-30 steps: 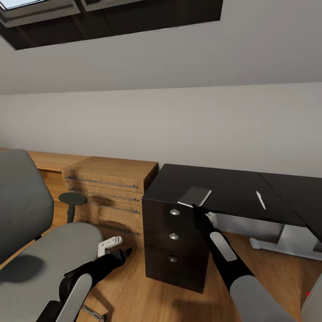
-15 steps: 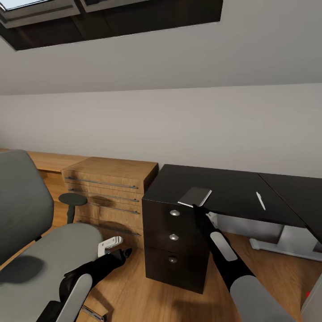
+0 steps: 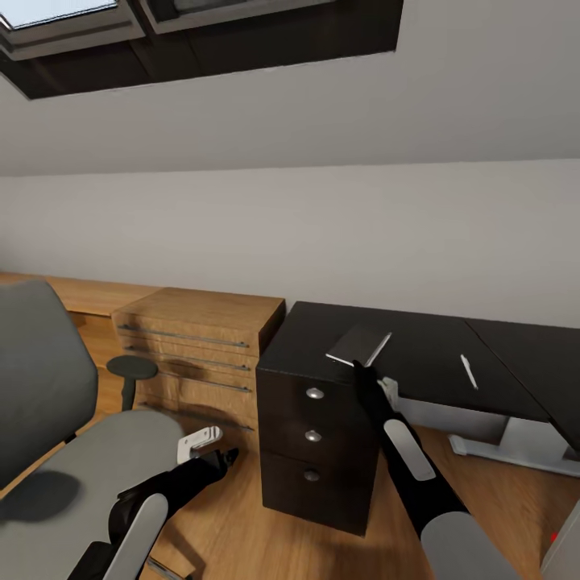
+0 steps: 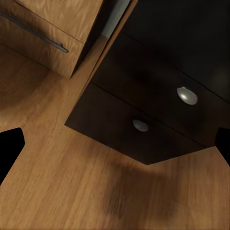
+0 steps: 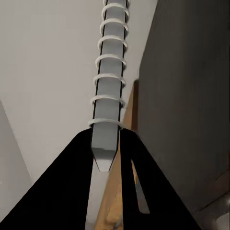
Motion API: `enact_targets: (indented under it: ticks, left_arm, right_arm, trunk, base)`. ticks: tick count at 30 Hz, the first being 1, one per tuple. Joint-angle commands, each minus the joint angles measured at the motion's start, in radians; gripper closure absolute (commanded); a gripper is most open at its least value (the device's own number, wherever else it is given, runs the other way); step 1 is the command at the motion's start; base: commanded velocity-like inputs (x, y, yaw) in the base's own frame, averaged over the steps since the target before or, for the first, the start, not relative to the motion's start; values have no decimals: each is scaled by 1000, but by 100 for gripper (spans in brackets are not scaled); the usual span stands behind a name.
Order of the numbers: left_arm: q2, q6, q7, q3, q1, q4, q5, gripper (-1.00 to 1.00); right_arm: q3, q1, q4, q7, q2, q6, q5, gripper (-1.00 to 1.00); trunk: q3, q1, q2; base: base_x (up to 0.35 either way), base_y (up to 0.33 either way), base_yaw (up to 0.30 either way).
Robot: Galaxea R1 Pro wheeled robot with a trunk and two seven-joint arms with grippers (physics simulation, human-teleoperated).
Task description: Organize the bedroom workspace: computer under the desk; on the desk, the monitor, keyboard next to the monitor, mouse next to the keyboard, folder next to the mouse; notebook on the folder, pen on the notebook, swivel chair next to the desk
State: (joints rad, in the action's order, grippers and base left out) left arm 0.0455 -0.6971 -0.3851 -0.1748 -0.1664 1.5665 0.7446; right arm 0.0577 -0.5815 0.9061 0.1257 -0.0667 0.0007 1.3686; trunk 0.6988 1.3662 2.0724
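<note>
Right gripper (image 3: 359, 368) fingers clamp the notebook (image 3: 359, 345) by its spiral edge, held tilted above the near corner of the desk (image 3: 419, 354) surface; pen (image 3: 468, 371) lies well apart. Risk: edge-only pinch may let it pivot or slip. Left gripper (image 3: 228, 456) fingers spread wide, empty; folder unseen.

Notebook (image 3: 359, 345) and pen (image 3: 467, 371) over desk (image 3: 427, 354); swivel chair (image 3: 72, 451) left.
</note>
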Motion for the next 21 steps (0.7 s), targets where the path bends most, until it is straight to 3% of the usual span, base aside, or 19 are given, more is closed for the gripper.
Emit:
enact_targets:
  ticks: [1, 13, 21]
  left_arm:
    - [1, -1, -11, -2, -1, -1, 10, -100]
    - [1, -1, -11, -2, -1, -3, 11, -100]
    - [1, -1, -11, -2, -1, -7, 12, -100]
  right_arm:
    - [0, 8, 14, 5, 1, 0, 12, 100]
    - [1, 23, 40, -1, 5, 3, 12, 100]
    - [2, 23, 41, 0, 8, 6, 12, 100]
  trunk:
    - [-2, -4, -7]
    - [-40, -50, -91]
    - [-65, -81, -147]
  base:
    - [0, 0, 0]
    - [-13, 0, 0]
    - [-252, -48, 0]
